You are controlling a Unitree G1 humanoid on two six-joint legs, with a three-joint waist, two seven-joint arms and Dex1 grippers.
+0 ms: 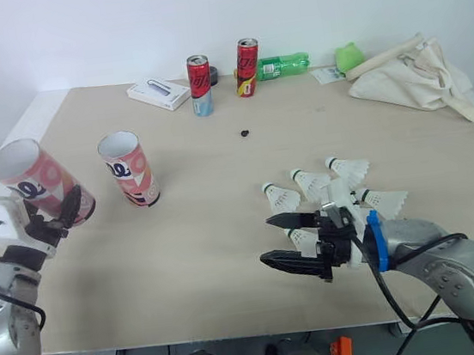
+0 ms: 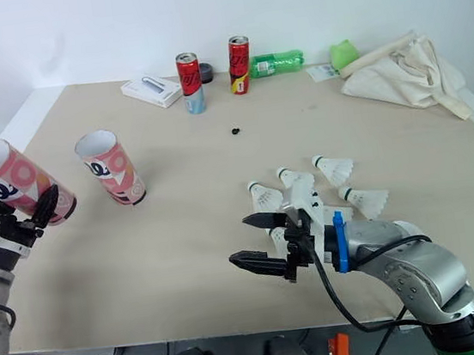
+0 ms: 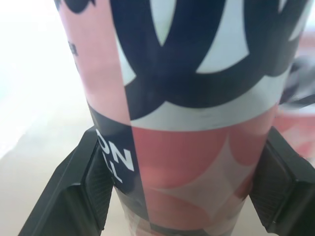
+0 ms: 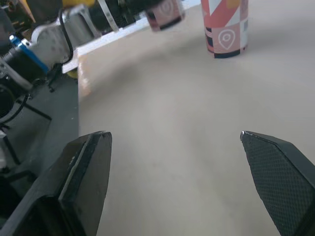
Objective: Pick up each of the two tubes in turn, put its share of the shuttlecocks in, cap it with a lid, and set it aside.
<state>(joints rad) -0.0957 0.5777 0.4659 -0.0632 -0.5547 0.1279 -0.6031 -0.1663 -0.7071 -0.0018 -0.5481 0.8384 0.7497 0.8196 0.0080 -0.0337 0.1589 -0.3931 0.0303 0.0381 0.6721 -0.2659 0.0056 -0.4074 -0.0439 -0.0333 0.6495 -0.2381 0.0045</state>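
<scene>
My left gripper (image 1: 58, 213) is shut on a pink patterned tube (image 1: 40, 181) at the table's left edge, tilted with its open mouth up and to the left. In the left wrist view the tube (image 3: 197, 123) sits tight between both black fingers (image 3: 93, 182). A second matching tube (image 1: 130, 169) stands upright and open nearby. Several white shuttlecocks (image 1: 311, 184) lie in a cluster at the front right. My right gripper (image 1: 280, 242) is open and holds nothing. It hovers low just in front and left of the cluster, pointing left.
Along the far edge stand two drink cans (image 1: 200, 85) (image 1: 247, 67), a lying green bottle (image 1: 284, 65), a white box (image 1: 158, 94) and a cream cloth bag (image 1: 410, 74). A small black bit (image 1: 245, 132) lies mid-table. The table's front edge (image 1: 204, 333) is close below my right gripper.
</scene>
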